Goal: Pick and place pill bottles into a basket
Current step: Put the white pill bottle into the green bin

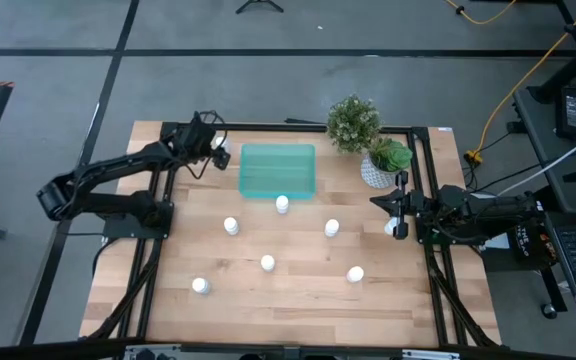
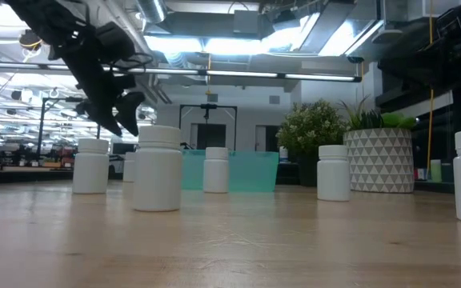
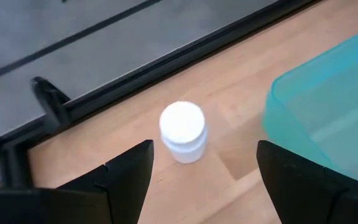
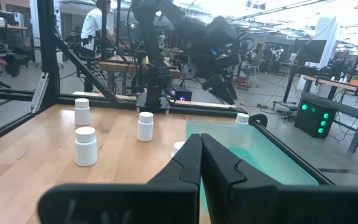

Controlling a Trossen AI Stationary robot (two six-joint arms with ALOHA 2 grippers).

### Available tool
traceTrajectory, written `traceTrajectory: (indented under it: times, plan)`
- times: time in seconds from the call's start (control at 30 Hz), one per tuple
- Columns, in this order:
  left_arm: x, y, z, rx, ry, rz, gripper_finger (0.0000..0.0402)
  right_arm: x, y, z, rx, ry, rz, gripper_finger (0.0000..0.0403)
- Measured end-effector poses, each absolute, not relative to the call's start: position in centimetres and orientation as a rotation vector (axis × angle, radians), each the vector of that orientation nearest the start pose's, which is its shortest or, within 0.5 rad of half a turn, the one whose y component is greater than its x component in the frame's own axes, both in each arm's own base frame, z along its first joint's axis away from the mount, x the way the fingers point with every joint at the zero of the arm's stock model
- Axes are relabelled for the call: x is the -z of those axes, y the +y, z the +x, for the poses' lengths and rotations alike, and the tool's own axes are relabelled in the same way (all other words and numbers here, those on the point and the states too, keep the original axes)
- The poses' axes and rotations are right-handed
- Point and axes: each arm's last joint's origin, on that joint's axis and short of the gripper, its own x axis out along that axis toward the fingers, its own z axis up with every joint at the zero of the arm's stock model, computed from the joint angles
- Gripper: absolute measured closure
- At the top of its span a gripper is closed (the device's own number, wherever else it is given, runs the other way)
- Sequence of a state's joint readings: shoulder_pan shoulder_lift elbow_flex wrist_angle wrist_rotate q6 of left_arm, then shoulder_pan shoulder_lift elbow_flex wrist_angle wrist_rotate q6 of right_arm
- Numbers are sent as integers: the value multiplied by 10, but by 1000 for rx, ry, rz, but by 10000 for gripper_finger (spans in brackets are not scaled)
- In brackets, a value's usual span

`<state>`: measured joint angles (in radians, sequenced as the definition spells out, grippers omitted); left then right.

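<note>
Your left arm reaches from the table's left side toward the far edge, and its left gripper (image 1: 215, 150) hangs above the table just beside the left wall of the basket (image 1: 278, 170). Its fingers (image 3: 126, 174) are spread wide, and in the left wrist view you see one pill bottle (image 3: 183, 131) standing on the wood between them, below the gripper and not touched. This bottle stands near the far left corner of the basket, close to the black frame rail (image 3: 166, 62).

Your right arm is held level well above the right side of the table, pointing toward the middle. The right gripper (image 1: 400, 215) has its fingers (image 4: 191, 168) pressed together with nothing between them.

The basket sits at the far middle of the table. One bottle (image 1: 282, 204) stands just at its near edge, and the other bottles (image 1: 267, 263) stand apart on the open wood nearer to you. Two potted plants (image 1: 368, 140) stand to the right of the basket
</note>
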<state>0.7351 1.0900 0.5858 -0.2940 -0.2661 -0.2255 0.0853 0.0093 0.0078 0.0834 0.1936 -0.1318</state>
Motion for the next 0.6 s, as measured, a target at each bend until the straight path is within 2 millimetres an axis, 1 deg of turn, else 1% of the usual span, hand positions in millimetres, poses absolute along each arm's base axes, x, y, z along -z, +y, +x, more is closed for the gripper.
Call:
traceTrajectory:
  times: [0.23,0.5,0.6]
  plan:
    - [-199,155,148,-1063,693,-406,123,-173,3,97,113,-74,-120,393]
    - [-190,165,157,-1043,693,-378,123,-173,3,97,113,-74,-121,393]
    - [-185,168,159,-1068,703,-369,123,-173,3,97,113,-74,-120,393]
